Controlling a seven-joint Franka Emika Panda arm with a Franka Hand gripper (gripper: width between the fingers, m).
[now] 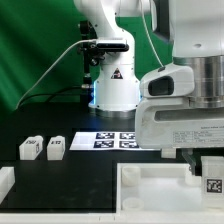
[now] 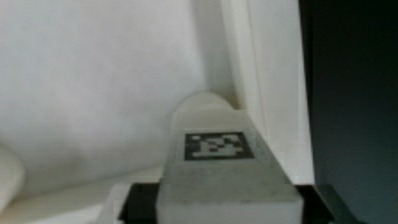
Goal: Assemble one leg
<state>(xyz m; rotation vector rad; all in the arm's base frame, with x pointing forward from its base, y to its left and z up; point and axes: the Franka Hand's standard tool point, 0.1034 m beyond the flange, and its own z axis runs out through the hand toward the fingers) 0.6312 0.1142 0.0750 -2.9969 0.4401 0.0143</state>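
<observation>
The end effector is closed on the leg, a stubby white block whose black-and-white tag faces the wrist camera. The dark fingers press against its 2 opposite sides, so the leg sits squarely between them, its narrower rounded end pointing away from the wrist. That end lies in a corner of the large white tray, close against the raised rim; whether it touches the tray floor cannot be told. In the exterior view the held leg shows at the lower right, under the bulky wrist, above the tray's near right part. 2 more legs lie side by side on the black worktop toward the exterior view's left, well apart from the end effector. The marker board lies flat between them and the arm.
</observation>
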